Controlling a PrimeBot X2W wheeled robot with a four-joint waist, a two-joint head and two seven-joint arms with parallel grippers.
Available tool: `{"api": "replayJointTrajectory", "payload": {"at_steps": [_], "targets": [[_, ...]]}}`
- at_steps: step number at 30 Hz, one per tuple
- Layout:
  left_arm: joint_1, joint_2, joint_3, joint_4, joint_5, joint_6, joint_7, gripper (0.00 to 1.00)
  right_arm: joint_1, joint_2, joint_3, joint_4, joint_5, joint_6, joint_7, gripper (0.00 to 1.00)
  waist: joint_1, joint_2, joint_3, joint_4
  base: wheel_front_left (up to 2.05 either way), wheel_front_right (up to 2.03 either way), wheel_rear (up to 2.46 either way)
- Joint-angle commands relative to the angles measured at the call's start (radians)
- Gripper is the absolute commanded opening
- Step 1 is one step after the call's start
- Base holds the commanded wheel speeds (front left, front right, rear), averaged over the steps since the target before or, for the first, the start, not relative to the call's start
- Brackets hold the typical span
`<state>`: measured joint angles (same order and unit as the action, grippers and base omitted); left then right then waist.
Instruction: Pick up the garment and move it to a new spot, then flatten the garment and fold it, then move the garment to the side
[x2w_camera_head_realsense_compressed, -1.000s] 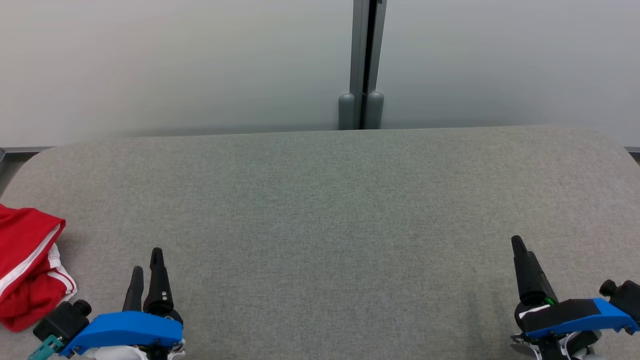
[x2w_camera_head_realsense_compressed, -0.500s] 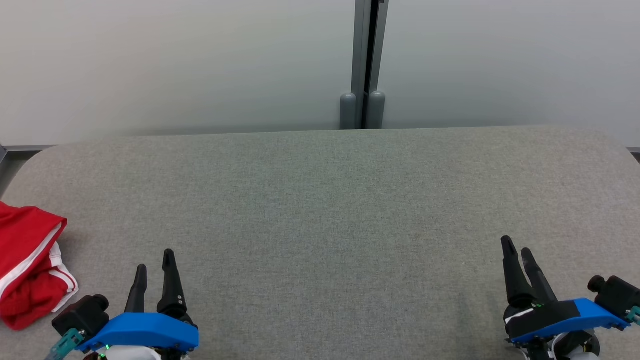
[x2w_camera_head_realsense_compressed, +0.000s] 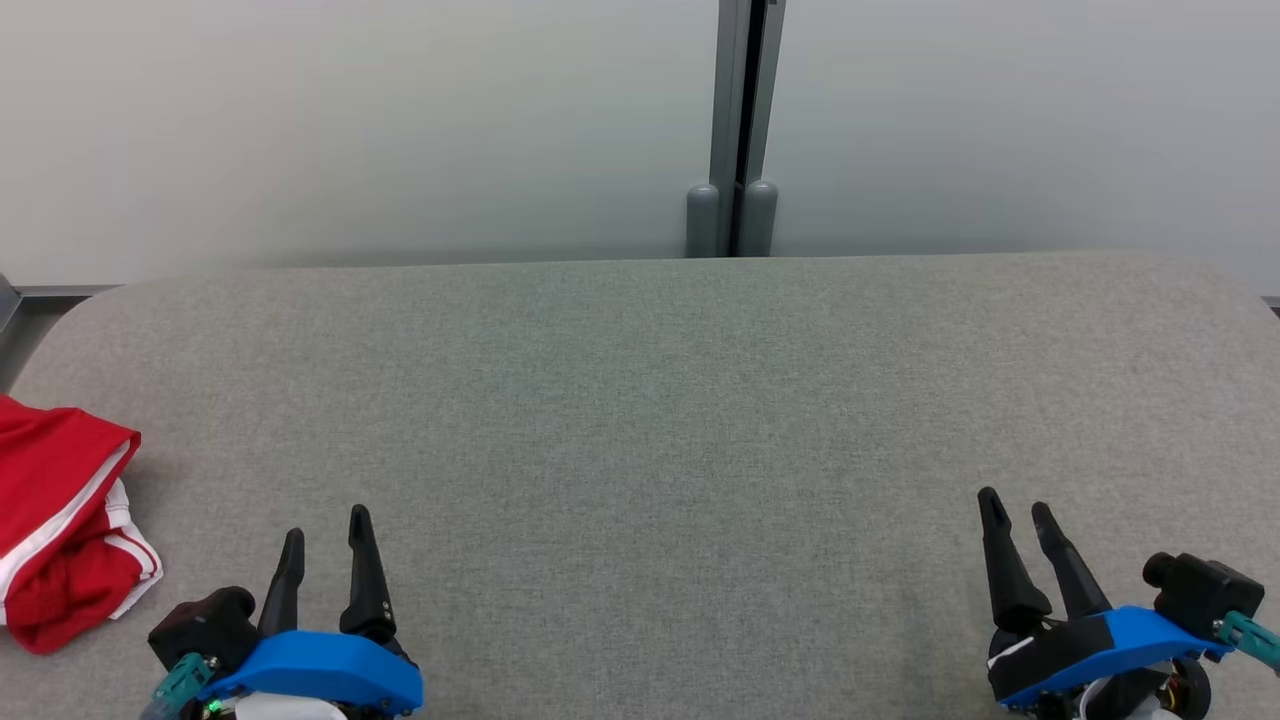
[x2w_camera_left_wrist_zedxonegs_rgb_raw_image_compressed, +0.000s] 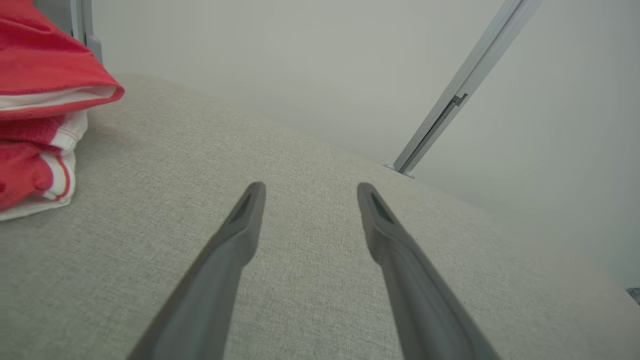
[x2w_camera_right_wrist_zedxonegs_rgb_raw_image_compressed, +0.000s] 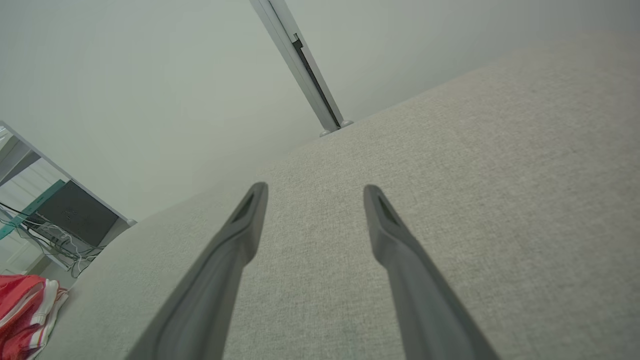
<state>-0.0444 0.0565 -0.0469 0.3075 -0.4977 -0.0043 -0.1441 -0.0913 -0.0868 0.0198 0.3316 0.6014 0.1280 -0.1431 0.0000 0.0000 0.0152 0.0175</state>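
Your garment (x2w_camera_head_realsense_compressed: 55, 490), red with white stripes, lies bunched at the table's (x2w_camera_head_realsense_compressed: 640, 400) left edge. It looks soft, light and limp, so pinch through a thick fold rather than one loose layer. The left gripper (x2w_camera_head_realsense_compressed: 326, 524) and right gripper (x2w_camera_head_realsense_compressed: 1015, 502) both gape wide, empty.

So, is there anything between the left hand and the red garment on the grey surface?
Nothing visible stands between them. The left hand, open, is over the bare grey surface, and the red garment lies apart to its left, near the surface's left edge.
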Motion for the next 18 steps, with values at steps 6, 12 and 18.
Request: {"api": "replayJointTrajectory", "payload": {"at_steps": [6, 12, 18], "targets": [[0.004, 0.007, -0.015, 0.001, 0.078, 0.016, -0.024, 1.0, 0.01, -0.009, -0.001, 0.0, -0.09, 0.003, -0.024, 1.0, 0.0, 0.0, -0.001, 0.006, 0.0, 0.0, 0.0], [0.008, 0.006, -0.02, 0.02, 0.132, 0.019, -0.038, 1.0, 0.019, 0.001, -0.016, 0.007, -0.154, 0.003, -0.039, 1.0, 0.0, 0.0, -0.005, 0.012, 0.0, 0.0, 0.0], [0.012, 0.007, -0.023, 0.027, 0.189, 0.024, -0.052, 1.0, 0.026, 0.008, -0.026, 0.018, -0.23, 0.003, -0.053, 1.0, 0.0, 0.0, -0.008, 0.017, 0.0, 0.0, 0.0]]}}
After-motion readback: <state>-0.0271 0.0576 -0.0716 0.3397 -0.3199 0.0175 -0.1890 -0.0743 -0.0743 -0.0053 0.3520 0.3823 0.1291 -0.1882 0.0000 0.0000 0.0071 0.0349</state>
